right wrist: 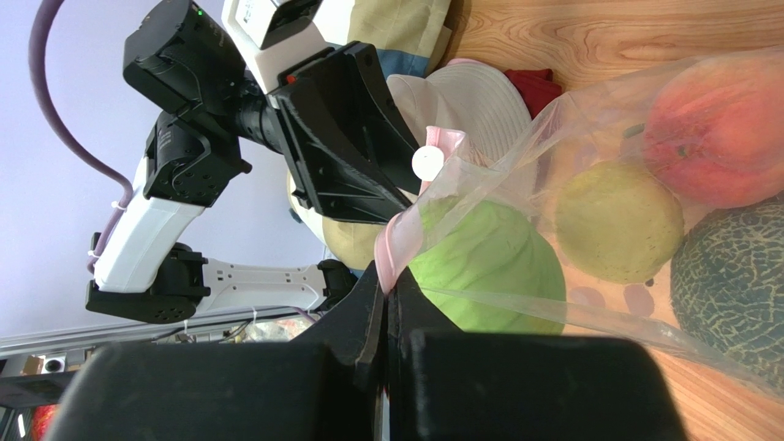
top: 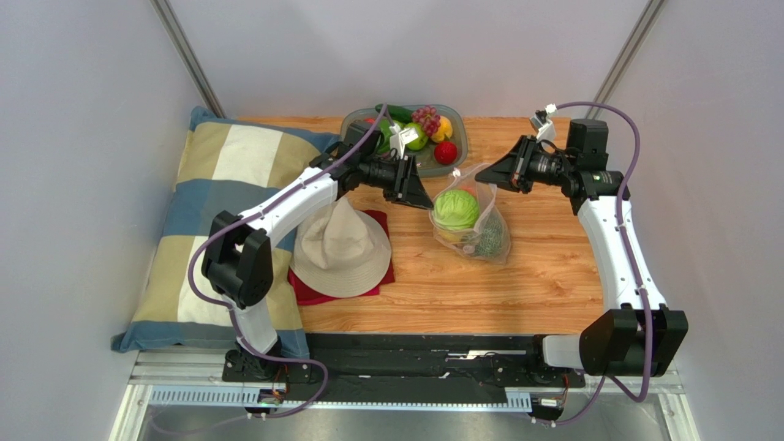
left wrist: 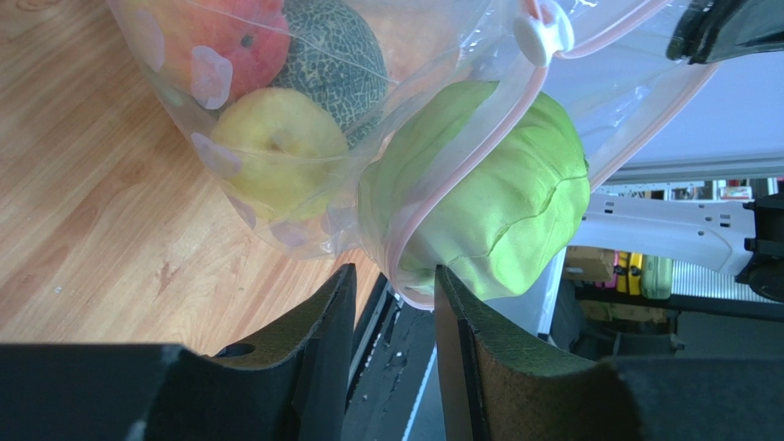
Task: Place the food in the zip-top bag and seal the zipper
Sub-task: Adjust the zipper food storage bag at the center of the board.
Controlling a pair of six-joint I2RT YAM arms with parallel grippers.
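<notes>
Our right end effector [right wrist: 386,287] is clamped on the pale pink zipper strip [right wrist: 394,243] of the clear plastic bag [right wrist: 589,110]. The left end effector [left wrist: 394,276], jaws apart, straddles the strip's left end.

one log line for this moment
right gripper: shut on zipper | left gripper: open, astride zipper | cabbage: in bag mouth | bag: unsealed

The zip-top bag [top: 488,234] is held up over the table [top: 534,276], cabbage [top: 456,209] at its mouth (melon [left wrist: 336,50], pear [left wrist: 276,152] and peach [left wrist: 230,37] deeper inside). The bowl [top: 457,138] stands behind it; left of it a hat [top: 340,248] rests on a cloth [top: 308,292].
</notes>
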